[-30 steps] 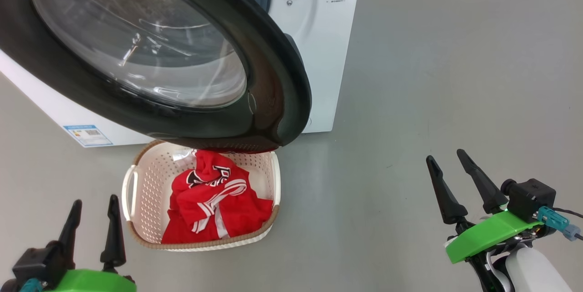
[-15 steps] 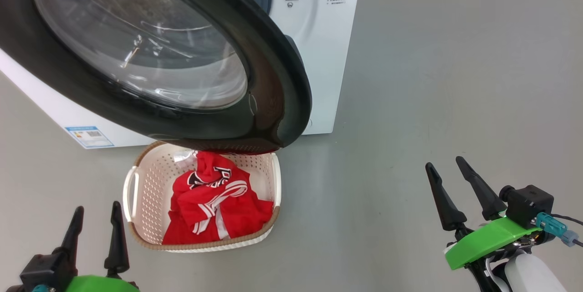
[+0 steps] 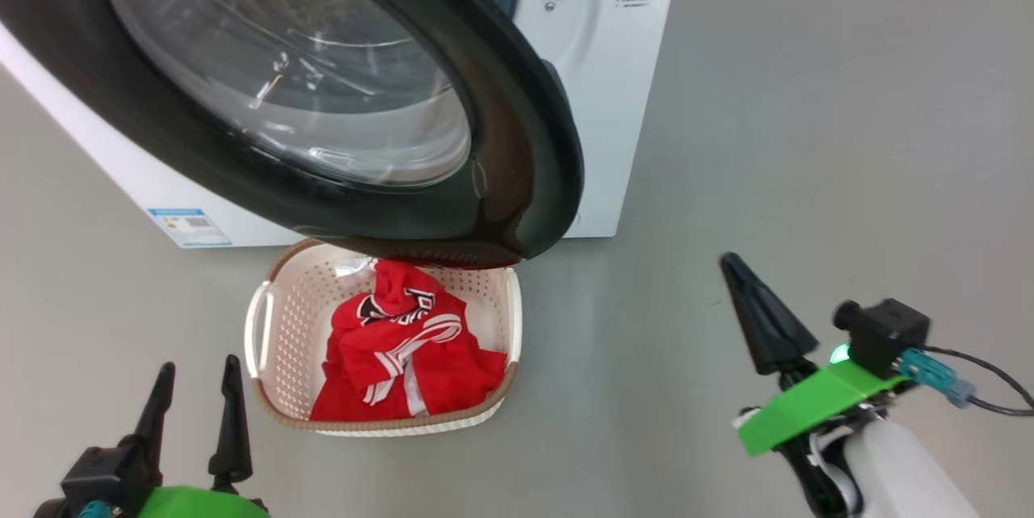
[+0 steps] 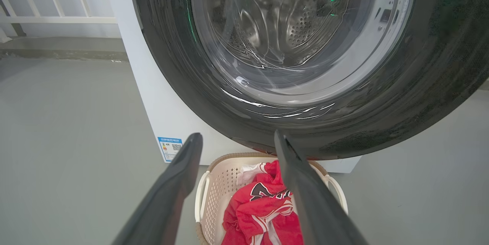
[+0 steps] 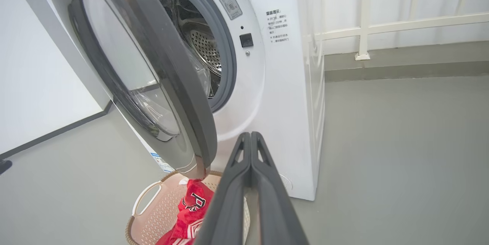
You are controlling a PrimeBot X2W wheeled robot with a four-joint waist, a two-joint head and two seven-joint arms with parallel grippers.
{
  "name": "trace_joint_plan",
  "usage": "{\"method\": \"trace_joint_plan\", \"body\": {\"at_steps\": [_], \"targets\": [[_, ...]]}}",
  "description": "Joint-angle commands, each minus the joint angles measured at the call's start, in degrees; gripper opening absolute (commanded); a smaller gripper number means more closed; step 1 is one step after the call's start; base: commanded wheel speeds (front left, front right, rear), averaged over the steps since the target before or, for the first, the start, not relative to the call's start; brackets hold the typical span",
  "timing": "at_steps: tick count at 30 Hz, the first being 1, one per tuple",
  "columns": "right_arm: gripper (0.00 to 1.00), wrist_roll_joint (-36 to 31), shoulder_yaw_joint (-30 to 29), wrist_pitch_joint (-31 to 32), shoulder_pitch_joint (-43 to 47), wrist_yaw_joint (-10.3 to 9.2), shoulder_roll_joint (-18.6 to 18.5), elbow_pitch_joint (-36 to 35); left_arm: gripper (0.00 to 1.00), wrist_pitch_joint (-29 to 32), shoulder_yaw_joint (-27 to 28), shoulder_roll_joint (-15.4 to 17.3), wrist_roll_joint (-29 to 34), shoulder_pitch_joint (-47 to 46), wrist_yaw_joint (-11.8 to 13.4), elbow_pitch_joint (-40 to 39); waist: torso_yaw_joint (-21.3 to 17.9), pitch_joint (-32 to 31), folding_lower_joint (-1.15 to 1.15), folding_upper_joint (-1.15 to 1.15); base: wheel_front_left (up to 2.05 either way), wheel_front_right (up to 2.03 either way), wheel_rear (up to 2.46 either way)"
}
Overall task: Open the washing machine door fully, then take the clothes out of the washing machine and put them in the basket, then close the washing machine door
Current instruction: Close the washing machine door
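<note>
The washing machine door (image 3: 517, 138) (image 4: 431, 96) (image 5: 172, 84) hangs open, its black rim over the back of the basket (image 3: 262, 324) (image 4: 204, 195) (image 5: 147, 197). The red clothes (image 3: 404, 356) (image 4: 263, 206) (image 5: 191, 206) lie inside the basket on the floor. The white washing machine (image 3: 614, 82) (image 5: 282, 103) stands behind, its steel drum seen past the grey gasket. My left gripper (image 3: 198, 368) (image 4: 237, 140) is open, low at the left, just short of the basket. My right gripper (image 3: 731, 263) (image 5: 250, 135) is shut on nothing, out to the right of the basket.
Bare grey floor (image 3: 808, 138) stretches to the right of the machine. A white railing (image 5: 382, 27) and a low kerb run along the back wall. A blue label (image 3: 190, 227) sits low on the machine's front.
My right gripper has shut, its two fingers now pressed together. The head camera has shifted, so the machine and basket sit further right in its view.
</note>
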Motion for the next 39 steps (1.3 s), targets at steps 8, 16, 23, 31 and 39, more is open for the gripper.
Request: {"method": "trace_joint_plan", "body": {"at_steps": [8,16,23,31,39], "targets": [[0.00,1.5,7.8,-0.7,-6.1,0.09,2.8,-1.0,1.00,-0.5,0.8,0.1,-1.4,-1.7,-0.2,-1.6,2.8,1.7,0.00,0.00,0.00,0.00,0.00],[0.00,2.5,11.1,-0.7,-12.3,0.09,3.9,1.5,1.00,-0.5,-1.2,-0.2,-2.2,-3.7,-0.2,-1.9,5.6,4.5,0.00,0.00,0.00,0.00,0.00],[0.00,2.5,10.0,-0.7,-16.6,0.09,3.7,3.7,1.00,-0.5,-3.0,-0.3,-4.0,-5.8,-0.2,-2.3,8.3,7.0,0.00,0.00,0.00,0.00,0.00],[0.00,2.9,6.4,-0.7,-20.1,0.09,3.0,4.9,1.00,-0.5,-4.3,-0.3,-5.3,-7.0,-0.2,-3.2,10.2,9.0,0.00,0.00,0.00,0.00,0.00],[0.00,3.0,2.7,-0.7,-25.0,0.09,2.1,6.2,1.00,-0.5,-6.2,-0.3,-5.9,-8.7,-0.2,-4.2,11.6,11.4,0.00,0.00,0.00,0.00,0.00]]}}
